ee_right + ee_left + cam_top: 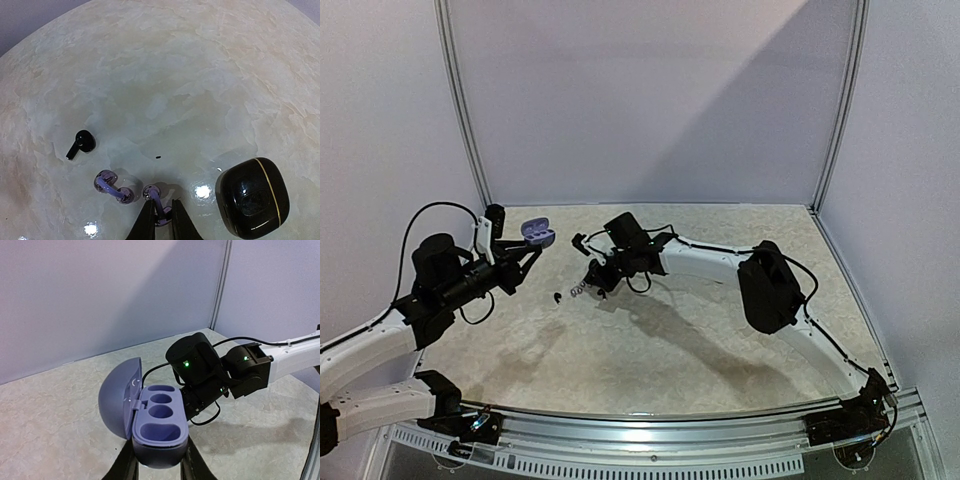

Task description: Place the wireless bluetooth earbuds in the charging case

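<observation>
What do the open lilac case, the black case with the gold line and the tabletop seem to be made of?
The open lilac charging case: likely matte plastic; soft shading, no sharp glare.
The black pebble-shaped case with a gold line: probably glossy plastic; its surface shows reflections.
The tabletop: smooth, marble-patterned, perhaps laminate; bright glints show.

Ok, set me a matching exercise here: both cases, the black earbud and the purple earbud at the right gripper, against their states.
Things: 1 purple case; 2 black case; 3 black earbud; 4 purple earbud.
States: a shut, on the table; b between the jaws of the right gripper; c open, held by the left gripper; d leftmost in the right wrist view.
Pairs: 1-c, 2-a, 3-d, 4-b.
</observation>
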`<state>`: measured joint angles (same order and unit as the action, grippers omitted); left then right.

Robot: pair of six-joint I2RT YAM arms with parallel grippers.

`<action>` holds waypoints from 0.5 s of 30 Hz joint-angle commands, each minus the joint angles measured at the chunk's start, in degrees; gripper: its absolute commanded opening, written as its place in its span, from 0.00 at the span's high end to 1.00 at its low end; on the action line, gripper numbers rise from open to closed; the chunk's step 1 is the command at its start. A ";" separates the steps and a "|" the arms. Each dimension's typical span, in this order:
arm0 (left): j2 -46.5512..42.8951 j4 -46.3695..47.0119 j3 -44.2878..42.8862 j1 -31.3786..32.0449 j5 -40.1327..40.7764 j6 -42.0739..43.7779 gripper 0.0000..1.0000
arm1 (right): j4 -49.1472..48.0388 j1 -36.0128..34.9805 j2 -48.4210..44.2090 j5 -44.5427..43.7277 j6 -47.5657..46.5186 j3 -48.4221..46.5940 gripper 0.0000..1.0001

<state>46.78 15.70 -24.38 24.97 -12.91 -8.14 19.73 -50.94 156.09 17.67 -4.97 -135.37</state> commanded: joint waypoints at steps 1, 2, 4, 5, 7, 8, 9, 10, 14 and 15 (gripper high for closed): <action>0.38 1.65 0.12 -0.90 -0.30 0.83 1.00 | 1.41 -0.41 1.27 0.08 -0.80 -0.95 0.88; 0.34 1.67 0.13 -0.96 -0.35 0.83 1.00 | 1.46 -0.46 1.17 0.12 -0.89 -0.95 0.89; 0.33 1.66 0.10 -1.01 -0.36 0.82 1.00 | 1.46 -0.48 1.15 0.18 -1.06 -0.95 0.91; 0.41 1.56 0.04 -1.04 -0.35 0.92 1.00 | 1.53 -0.47 1.15 0.25 -1.15 -0.95 0.92; 0.42 1.49 0.09 -1.01 -0.43 1.01 1.00 | 1.53 -0.47 1.06 0.28 -1.26 -0.90 0.94; 0.52 1.45 0.00 -1.00 -0.45 1.05 1.00 | 1.46 -0.54 1.01 0.33 -1.33 -0.89 0.94; 0.50 1.48 -0.09 -0.98 -0.45 1.05 1.00 | 1.51 -0.46 1.04 0.28 -1.42 -0.86 0.94; 0.58 1.58 -0.06 -1.03 -0.42 1.07 1.00 | 1.46 -0.41 0.99 0.29 -1.44 -0.86 0.94; 0.89 1.62 -0.29 -1.07 -0.52 1.24 1.00 | 1.75 -0.65 1.14 0.03 -1.56 -0.86 0.91; 1.01 1.62 -0.31 -1.14 -0.48 1.27 1.00 | 1.87 -0.73 1.14 -0.20 -1.60 -0.86 0.90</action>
<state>47.05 15.81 -24.38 24.82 -13.02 -7.60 19.42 -51.00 156.09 17.72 -5.82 -135.48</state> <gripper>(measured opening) 0.245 0.082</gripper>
